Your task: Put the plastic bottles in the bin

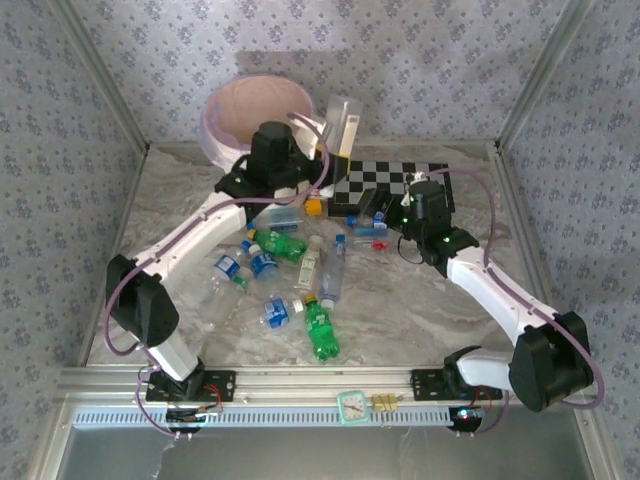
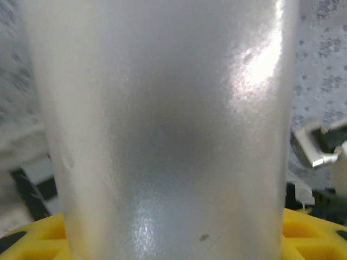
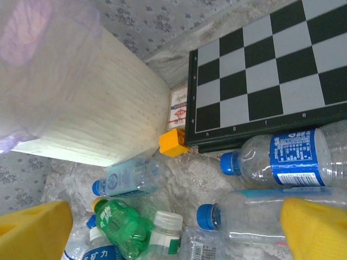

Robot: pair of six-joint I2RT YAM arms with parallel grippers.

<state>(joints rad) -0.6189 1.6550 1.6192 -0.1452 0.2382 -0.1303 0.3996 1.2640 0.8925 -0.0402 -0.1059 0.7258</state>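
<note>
My left gripper [image 1: 285,185] hangs just in front of the bin [image 1: 228,118], a round cream bucket with a pink bag liner. It is shut on a frosted translucent bottle [image 2: 162,130], which stands between its yellow fingers [image 2: 38,235]. My right gripper [image 1: 388,222] is open over the pile near the chessboard, with its fingers [image 3: 314,227] wide apart and nothing between them. Below it lie a clear bottle with a blue label [image 3: 287,157], a blue-capped clear bottle [image 3: 249,214], a pale blue one [image 3: 130,176] and a green one [image 3: 122,225]. More plastic bottles [image 1: 320,330] are scattered mid-table.
A chessboard [image 1: 385,180] lies at the back right, with a small yellow cube [image 1: 314,207] and a red-white box [image 3: 179,111] beside it. A small clock [image 1: 352,405] sits on the front rail. Patterned walls close three sides.
</note>
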